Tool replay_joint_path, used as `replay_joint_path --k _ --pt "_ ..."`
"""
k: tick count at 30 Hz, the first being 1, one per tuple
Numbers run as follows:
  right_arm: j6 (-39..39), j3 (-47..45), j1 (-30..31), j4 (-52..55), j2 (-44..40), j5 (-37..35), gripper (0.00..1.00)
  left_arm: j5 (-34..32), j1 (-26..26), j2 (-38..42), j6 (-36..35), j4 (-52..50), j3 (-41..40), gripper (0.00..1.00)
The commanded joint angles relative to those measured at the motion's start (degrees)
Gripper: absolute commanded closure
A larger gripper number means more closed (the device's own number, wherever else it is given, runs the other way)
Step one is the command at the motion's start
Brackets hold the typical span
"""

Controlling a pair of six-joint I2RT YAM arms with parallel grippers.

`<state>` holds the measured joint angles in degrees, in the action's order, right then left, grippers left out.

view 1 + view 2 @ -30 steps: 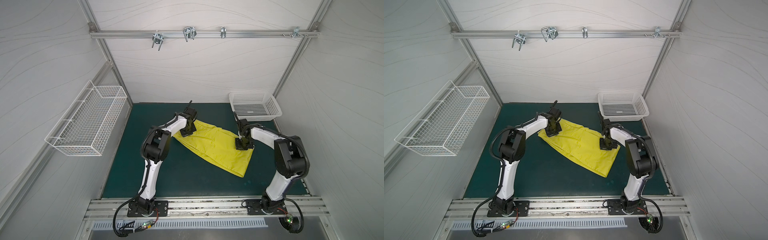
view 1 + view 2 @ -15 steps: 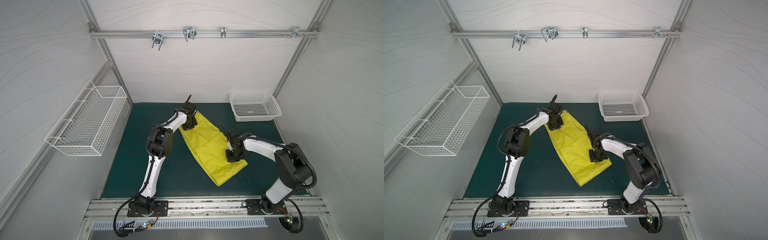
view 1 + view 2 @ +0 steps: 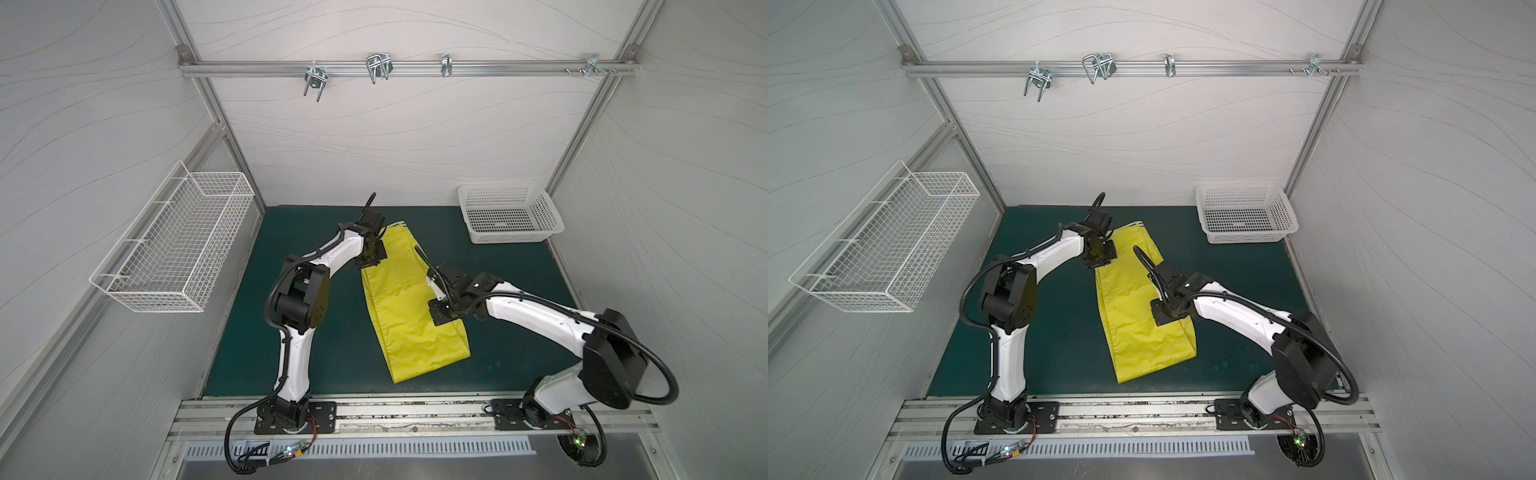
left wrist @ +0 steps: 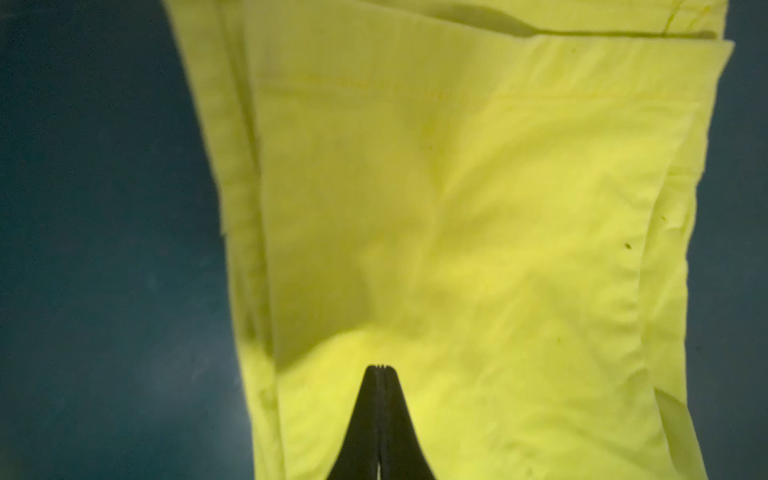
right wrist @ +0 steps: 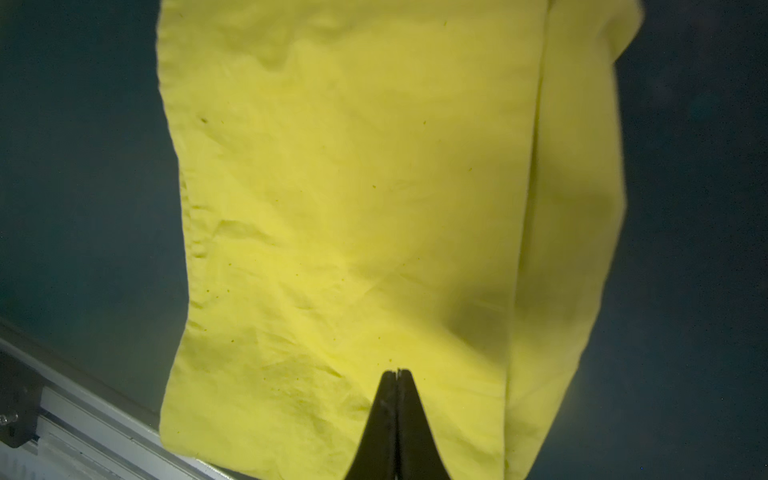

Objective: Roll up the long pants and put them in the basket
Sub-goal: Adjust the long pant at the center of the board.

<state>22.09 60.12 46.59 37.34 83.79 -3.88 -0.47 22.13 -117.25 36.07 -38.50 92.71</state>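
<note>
Green mat (image 3: pixel 340 357) wide around long pants (image 3: pixel 399 324), left gripper (image 4: pixel 379 368) and right gripper (image 5: pixel 397 371) jaws closed

Bright yellow-green long pants (image 3: pixel 403 332), dark teal mat (image 3: pixel 249 353), white perforated basket (image 3: pixel 511 237), white wire rack (image 3: pixel 178 249).

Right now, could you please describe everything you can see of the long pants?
The long pants are thin, bright yellow-green fabric, lightly creased, folded into one long flat strip lying on the green mat, with the striped waistband at the far end. The left gripper and right gripper, fingers shut, meet the fabric; whether they pinch it is unclear.
</note>
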Motion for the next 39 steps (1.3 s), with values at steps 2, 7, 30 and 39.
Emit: replay_joint_path --k 2,7,30,39 --pt "-2.1 -2.0 -3.3 0.0 3.9 -2.7 1.0 2.2 0.4 4.1 4.3 6.1 -7.3 1.0" --pt "-0.1 -3.0 -2.3 -3.9 7.8 -1.9 1.0 1.2 3.7 2.9 5.4 8.8 -10.3 1.0" --pt "3.3 -9.5 8.6 -12.2 -6.0 -14.3 1.0 -1.1 6.4 -9.1 2.3 2.9 6.0 1.0" --pt "-5.0 -16.4 9.9 -16.8 -19.6 -0.7 1.0 -2.0 5.6 13.9 4.8 10.2 -17.9 1.0"
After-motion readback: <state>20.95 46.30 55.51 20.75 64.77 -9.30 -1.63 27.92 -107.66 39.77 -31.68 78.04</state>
